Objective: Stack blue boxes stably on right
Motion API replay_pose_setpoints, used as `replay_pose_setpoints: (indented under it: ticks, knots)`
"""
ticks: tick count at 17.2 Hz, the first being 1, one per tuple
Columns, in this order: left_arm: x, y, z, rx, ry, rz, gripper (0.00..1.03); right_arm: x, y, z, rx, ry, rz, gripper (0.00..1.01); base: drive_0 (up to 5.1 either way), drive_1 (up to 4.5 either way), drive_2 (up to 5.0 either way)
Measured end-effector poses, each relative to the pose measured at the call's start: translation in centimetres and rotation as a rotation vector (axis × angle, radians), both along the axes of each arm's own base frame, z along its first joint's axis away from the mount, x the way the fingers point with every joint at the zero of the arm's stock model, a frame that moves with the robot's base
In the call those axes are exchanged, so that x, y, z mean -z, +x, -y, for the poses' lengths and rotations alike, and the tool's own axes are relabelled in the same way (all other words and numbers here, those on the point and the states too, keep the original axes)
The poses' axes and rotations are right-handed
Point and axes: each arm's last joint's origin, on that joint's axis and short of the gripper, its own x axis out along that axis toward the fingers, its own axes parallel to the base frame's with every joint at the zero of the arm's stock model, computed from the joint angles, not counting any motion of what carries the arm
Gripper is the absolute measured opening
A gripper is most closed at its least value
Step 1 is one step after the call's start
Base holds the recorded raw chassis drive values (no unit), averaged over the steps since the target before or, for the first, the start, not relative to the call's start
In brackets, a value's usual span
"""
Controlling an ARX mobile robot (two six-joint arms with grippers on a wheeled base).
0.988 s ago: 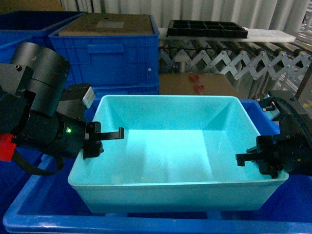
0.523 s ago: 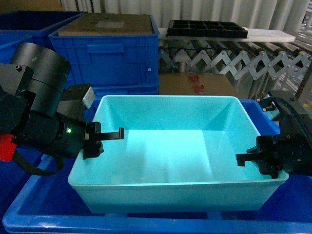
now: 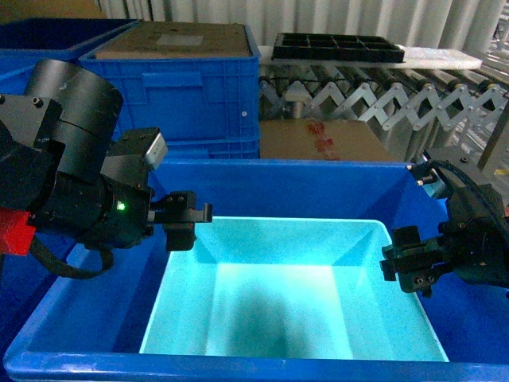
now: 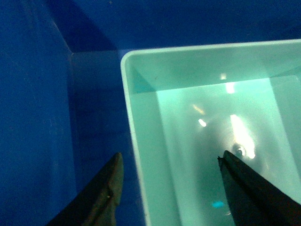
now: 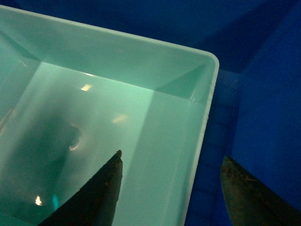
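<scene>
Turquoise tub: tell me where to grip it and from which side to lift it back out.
Grip the turquoise tub by its flat rim on the two short end walls, coming straight down from above. It sits nested inside the dark blue tub, so its sides are walled in. The open left gripper and right gripper already straddle those rims.

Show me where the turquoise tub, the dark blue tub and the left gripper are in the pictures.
turquoise tub (image 3: 278, 306): head view, on its inner floor.
dark blue tub (image 3: 286, 189): head view, on its far inner wall.
left gripper (image 4: 169, 181): left wrist view, midway between the two open fingertips, straddling the tub rim.
</scene>
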Motion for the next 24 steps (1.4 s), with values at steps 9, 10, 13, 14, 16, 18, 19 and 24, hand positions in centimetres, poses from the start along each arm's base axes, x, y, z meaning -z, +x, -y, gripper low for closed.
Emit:
replay_pose_setpoints:
  ticks: [9, 10, 13, 14, 16, 18, 19, 24]
  knots:
    - [0.0, 0.0, 0.0, 0.004, 0.009, 0.003, 0.98, -0.2, 0.2, 0.0, -0.010, -0.004, 0.025, 0.98, 0.0, 0.00, 0.0]
    - [-0.3, 0.2, 0.0, 0.000, 0.009, 0.008, 0.98, -0.4, 0.4, 0.0, -0.013, -0.001, 0.028, 0.98, 0.0, 0.00, 0.0]
    - [-3.9, 1.3, 0.1, -0.018, -0.034, 0.091, 0.98, -2.4, 1.6, -0.3, -0.027, 0.026, 0.077, 0.98, 0.0, 0.00, 0.0]
    - [-7.1, 1.8, 0.0, -0.028, -0.059, 0.171, 0.98, -4.7, 2.4, -0.5, -0.030, 0.044, 0.137, 0.98, 0.0, 0.00, 0.0]
    - [-11.6, 2.0, -0.5, -0.057, -0.101, 0.276, 0.98, -8.8, 3.3, -0.5, -0.031, 0.071, 0.257, 0.98, 0.0, 0.00, 0.0]
    - [-18.2, 1.0, -1.7, -0.104, -0.154, 0.417, 0.98, -16.1, 3.9, 0.4, -0.002, 0.123, 0.446, 0.98, 0.0, 0.00, 0.0]
    - [-21.6, 0.3, -2.4, -0.138, -0.178, 0.496, 0.98, -19.8, 3.6, 1.2, 0.024, 0.156, 0.542, 0.98, 0.0, 0.00, 0.0]
    - [-31.5, -8.4, -4.3, -0.179, -0.248, 0.782, 0.98, -30.0, -3.0, 3.7, 0.075, 0.275, 0.771, 0.98, 0.0, 0.00, 0.0]
